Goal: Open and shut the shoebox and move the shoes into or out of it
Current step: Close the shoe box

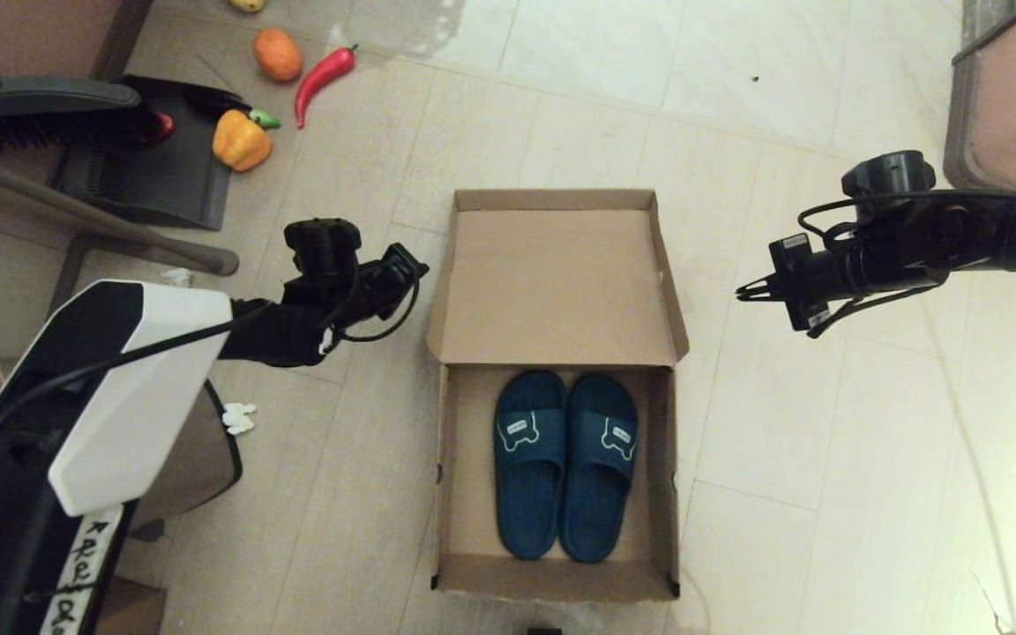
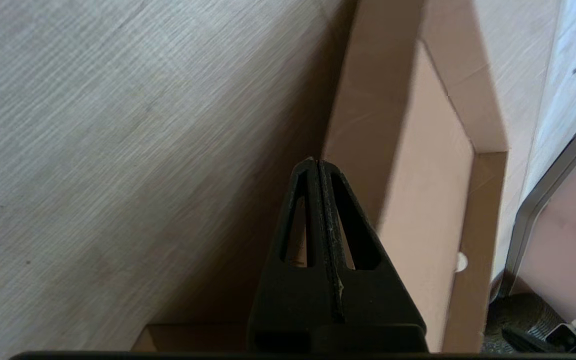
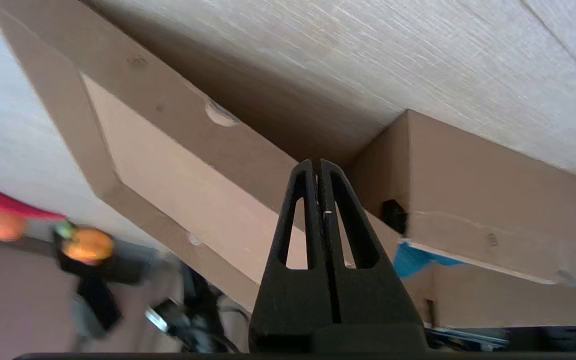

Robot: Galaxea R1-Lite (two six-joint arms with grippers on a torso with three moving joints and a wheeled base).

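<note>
The shoebox (image 1: 552, 578) stands open on the floor in the middle of the head view, its lid (image 1: 552, 273) folded back flat behind it. The two teal slide shoes lie side by side inside, one (image 1: 527, 463) on the left and one (image 1: 601, 463) on the right, toes towards the lid. My left gripper (image 1: 415, 265) hovers shut and empty just left of the lid's edge (image 2: 418, 190). My right gripper (image 1: 742, 291) hangs shut and empty, well apart to the right of the lid. The right wrist view shows the lid (image 3: 178, 175), the box wall (image 3: 493, 200) and a blue sliver of shoe (image 3: 413, 257).
A black dustpan (image 1: 155, 168) and brush (image 1: 41, 110) lie at the far left with a yellow toy pepper (image 1: 241, 139), an orange one (image 1: 277, 55) and a red chili (image 1: 323, 78). Furniture (image 1: 1015, 97) stands at the far right. A brown bin (image 1: 199, 459) sits under my left arm.
</note>
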